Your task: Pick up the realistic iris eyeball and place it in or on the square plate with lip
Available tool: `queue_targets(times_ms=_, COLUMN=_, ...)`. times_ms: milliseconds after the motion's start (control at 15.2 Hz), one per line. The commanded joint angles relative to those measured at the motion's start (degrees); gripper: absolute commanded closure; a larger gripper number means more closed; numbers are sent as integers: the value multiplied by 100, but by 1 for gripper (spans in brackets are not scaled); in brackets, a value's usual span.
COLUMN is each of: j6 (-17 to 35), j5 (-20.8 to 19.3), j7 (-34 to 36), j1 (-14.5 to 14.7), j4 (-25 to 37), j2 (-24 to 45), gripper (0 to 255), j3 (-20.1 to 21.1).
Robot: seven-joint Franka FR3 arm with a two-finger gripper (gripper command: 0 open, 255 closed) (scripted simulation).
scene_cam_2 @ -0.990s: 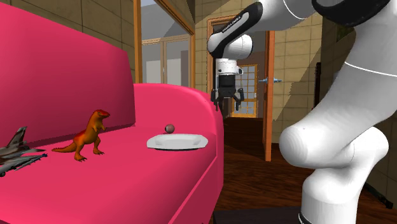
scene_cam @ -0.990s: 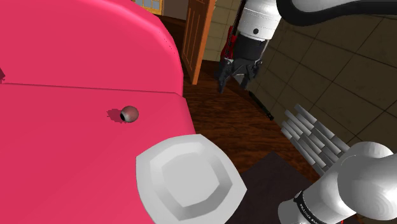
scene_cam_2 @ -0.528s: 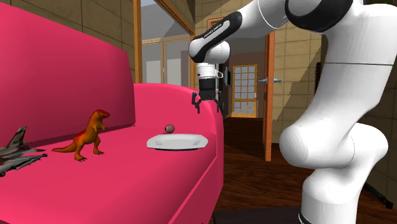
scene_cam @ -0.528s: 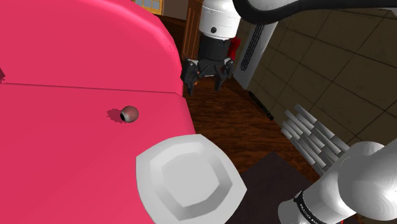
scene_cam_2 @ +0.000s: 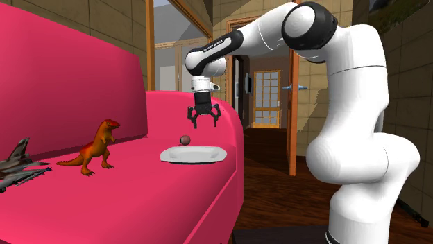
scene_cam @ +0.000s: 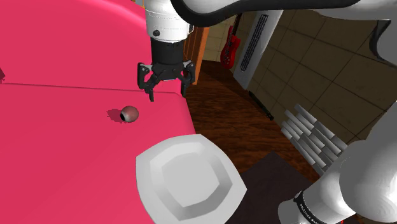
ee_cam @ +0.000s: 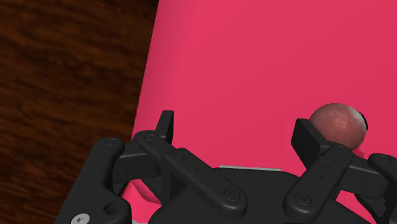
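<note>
Now | gripper [scene_cam: 168, 89] spread wide, holding nothing, above the pink sofa seat [scene_cam: 63, 146] | eyeball [scene_cam: 130, 114] rests on the seat, below the fingers and toward the shoulder view's left, outside their gap | round, so no axis to match | square plate [scene_cam: 147, 167] near, not touching it

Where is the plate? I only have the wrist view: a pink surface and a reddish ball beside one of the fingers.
Observer: The square plate lies on the pink sofa seat by its edge, apart from the eyeball, toward the shoulder view's lower right of it.
Operator: Is the gripper down at the ball's height?
Observer: No, the gripper hangs above the eyeball and off to its side, not touching it.
Operator: Anything else on the seat?
Observer: An orange toy dinosaur and a grey toy jet stand farther along, at the second exterior view's left.
</note>
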Motion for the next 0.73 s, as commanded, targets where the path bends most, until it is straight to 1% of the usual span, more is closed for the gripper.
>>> queue_targets(times_ms=0, j6=-186, j5=-275, j7=343, j1=216, j4=550, j2=537, gripper=0, j3=79)
queue_targets(times_ms=198, j6=-552, j5=-693, j7=735, j1=652, j4=1559, j2=1421, gripper=0, j3=84)
queue_targets(times_ms=396, j6=-1043, j5=-1076, j7=997, j1=1209, j4=2820, j2=2377, gripper=0, j3=-6)
queue_targets(times_ms=462, j6=-1136, j5=-1130, j7=1022, j1=1315, j4=3057, j2=2540, gripper=0, j3=-36)
queue_targets(times_ms=660, j6=-859, j5=-1102, j7=1041, j1=1229, j4=2696, j2=2460, gripper=0, j3=-38)
